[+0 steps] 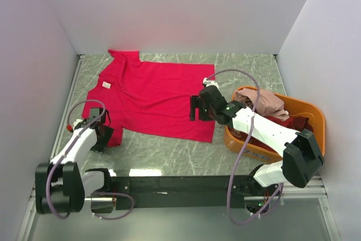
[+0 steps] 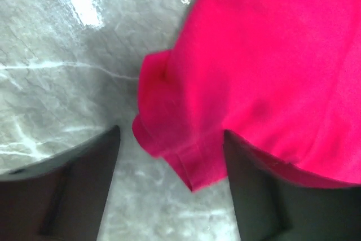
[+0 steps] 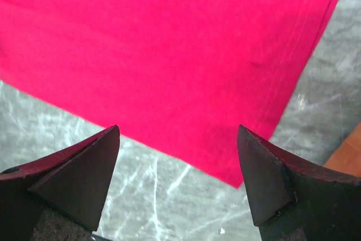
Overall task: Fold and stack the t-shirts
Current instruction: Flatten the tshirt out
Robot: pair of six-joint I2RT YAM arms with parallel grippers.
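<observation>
— Crimson-pink t-shirt (image 1: 152, 97), whereabouts?
— Spread flat on the marbled tabletop (image 1: 169, 153), small white neck label (image 1: 106, 85) at the left end, stitched hem (image 3: 293, 77) at the right.
— Left jaws?
— Released, wide apart, low over the near-left sleeve (image 2: 169, 134). Dark fingers (image 2: 62, 190) on either side of its rumpled end, clamped on nothing. Touching the cloth or not, impossible to tell.
— Right jaws?
— Parted as well, above the near-right corner, just inside the hem. Nothing held.
— And further right?
— Orange basket (image 1: 311, 107), just beside that corner. Heaped inside: pale dusty pink shirt (image 1: 268, 101) toward the far side, dark red shirt (image 1: 293, 122) nearer.
</observation>
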